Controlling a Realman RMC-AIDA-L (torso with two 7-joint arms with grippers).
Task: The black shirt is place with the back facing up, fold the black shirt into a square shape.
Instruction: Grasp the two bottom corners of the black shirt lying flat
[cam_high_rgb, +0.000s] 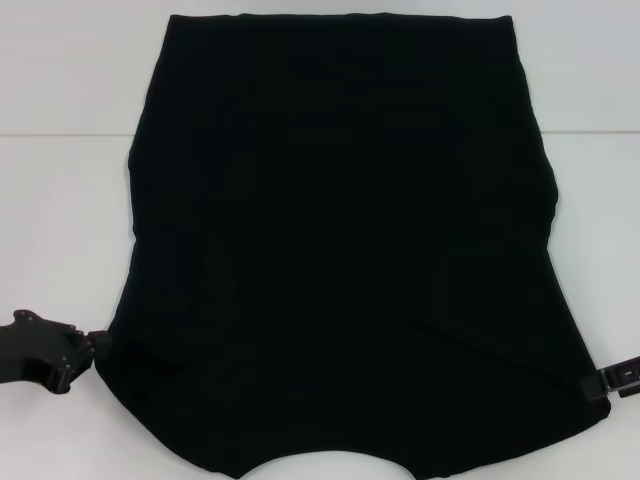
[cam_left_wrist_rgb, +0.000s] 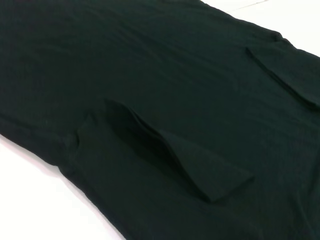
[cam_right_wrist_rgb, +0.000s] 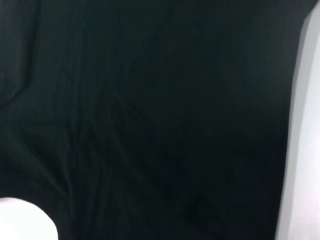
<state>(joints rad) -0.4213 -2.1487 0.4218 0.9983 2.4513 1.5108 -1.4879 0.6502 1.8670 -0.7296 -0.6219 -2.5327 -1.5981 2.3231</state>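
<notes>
Black shirt runs lengthwise away; left gripper and right gripper flank its near corners, finger state unclear.

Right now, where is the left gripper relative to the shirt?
In the head view, the left gripper sits at the near left edge of the black shirt, on the white table.

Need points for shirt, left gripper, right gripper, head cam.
shirt (cam_high_rgb: 345, 230), head view, middle of the flat black fabric.
left gripper (cam_high_rgb: 97, 343), head view, tip at the shirt's near left edge.
right gripper (cam_high_rgb: 592, 383), head view, tip at the shirt's near right edge.
</notes>
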